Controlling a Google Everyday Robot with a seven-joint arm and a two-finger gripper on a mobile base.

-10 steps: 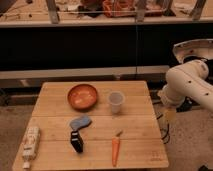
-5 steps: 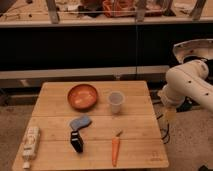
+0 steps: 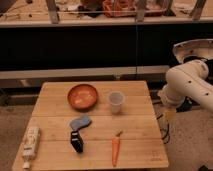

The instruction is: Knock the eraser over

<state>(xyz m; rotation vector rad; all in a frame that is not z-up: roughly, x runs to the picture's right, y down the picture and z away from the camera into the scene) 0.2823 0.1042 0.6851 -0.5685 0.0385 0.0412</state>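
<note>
Wooden table (image 3: 135,125) on a speckled floor, set before a long dark counter front with cluttered shelving above; I note one view only, looking down at the table from its front side. Eraser (image 3: 76,142): small black block, standing on end with a slight lean, close to the front edge and left of the table's middle. Not toppled as I see it. Just behind it, toward the table's centre, lies a flat blue-grey pad (image 3: 80,122); I cannot tell whether the two touch. To the eraser's right, also near the front edge, a carrot (image 3: 115,150) lies lengthwise, its green stub pointing toward the back edge and its tip toward the front. A white tube (image 3: 31,144) lies along the left edge by the front-left corner, well apart from the eraser. Further back, an orange bowl (image 3: 82,96) sits left of centre toward the back edge, and a pale translucent cup (image 3: 116,101) stands upright just to its right. White robot arm (image 3: 187,85) hangs outside the right edge, bulky and bent. Gripper (image 3: 170,115) points downward below it, just off the right edge about halfway along, well apart from the eraser and touching nothing on the table. How wide the claw is spread, or whether it holds anything, I cannot tell.
</note>
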